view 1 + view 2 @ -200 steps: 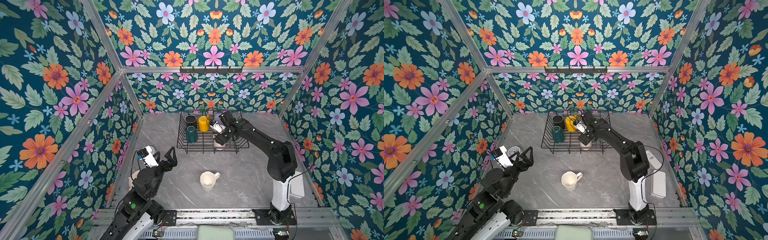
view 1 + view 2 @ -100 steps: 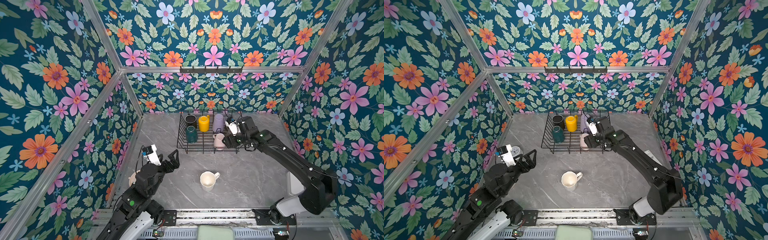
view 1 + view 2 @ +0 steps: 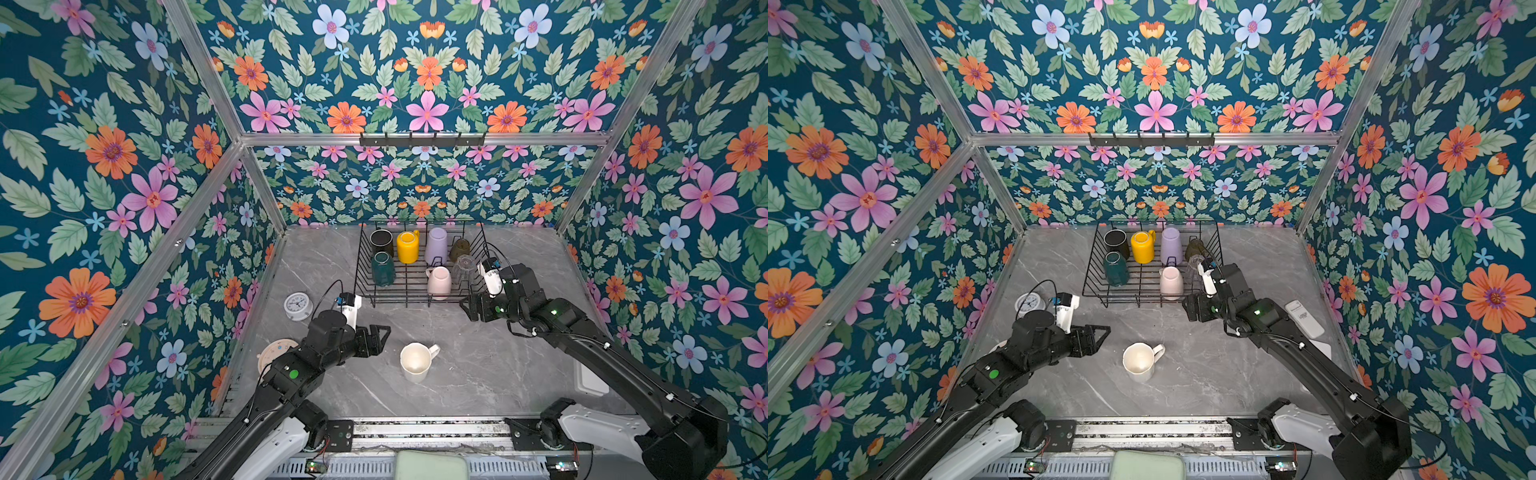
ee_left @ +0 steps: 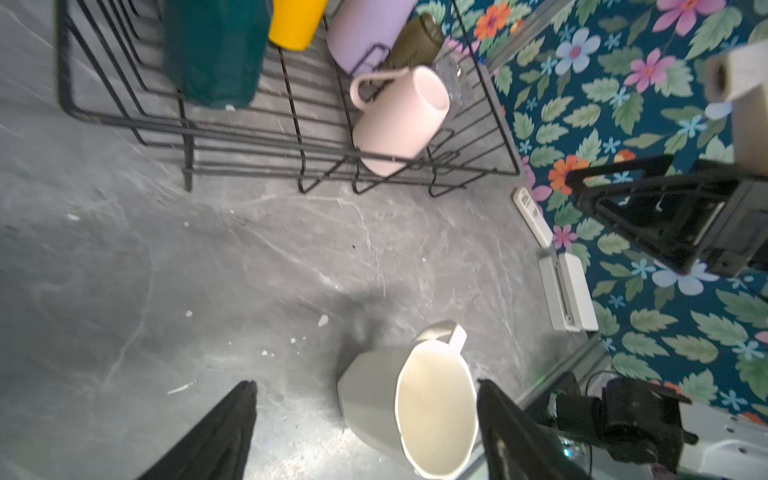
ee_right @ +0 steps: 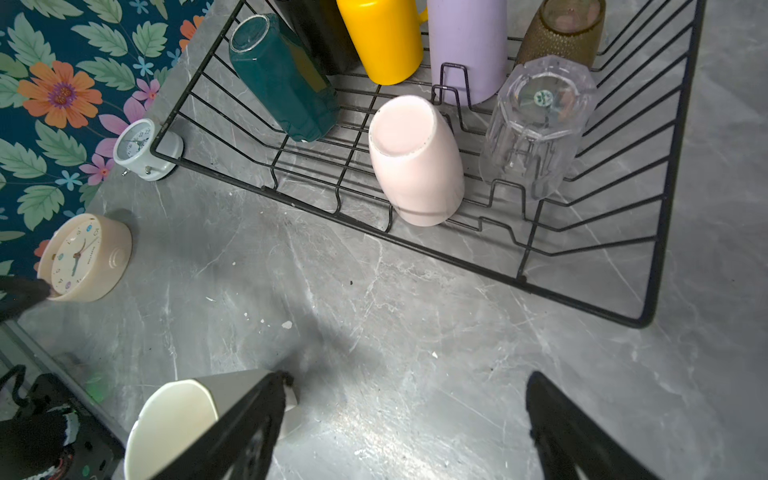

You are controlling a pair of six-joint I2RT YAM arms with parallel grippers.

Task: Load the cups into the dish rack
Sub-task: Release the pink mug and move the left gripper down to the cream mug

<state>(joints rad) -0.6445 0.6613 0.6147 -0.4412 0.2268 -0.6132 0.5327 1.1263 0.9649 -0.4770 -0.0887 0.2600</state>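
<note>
A white mug (image 3: 414, 362) (image 3: 1139, 361) stands upright on the grey table, handle toward the back right. My left gripper (image 3: 376, 341) (image 3: 1096, 337) is open just left of it. In the left wrist view the mug (image 4: 415, 399) sits between the spread fingers of the gripper (image 4: 365, 384), untouched. The dish rack (image 3: 415, 305) (image 5: 457, 257) holds black (image 3: 381, 242), yellow (image 3: 407, 247), dark green (image 3: 382, 269) and pink (image 3: 439, 282) mugs, a lilac tumbler (image 3: 436, 246), an amber glass (image 3: 459, 249) and a clear glass (image 3: 464, 268). My right gripper (image 3: 471, 308) (image 5: 407, 376) hangs open and empty before the rack's front right corner.
A white clock (image 3: 298, 305) stands left of the rack, and a beige clock (image 3: 272, 353) lies partly under my left arm. A white remote (image 3: 1304, 318) and a white box (image 4: 567, 291) lie along the right wall. Flowered walls enclose the table on three sides.
My right gripper has drawn back out of the rack to its front right corner, leaving the clear glass inside. My left gripper has moved right, up to the white mug.
</note>
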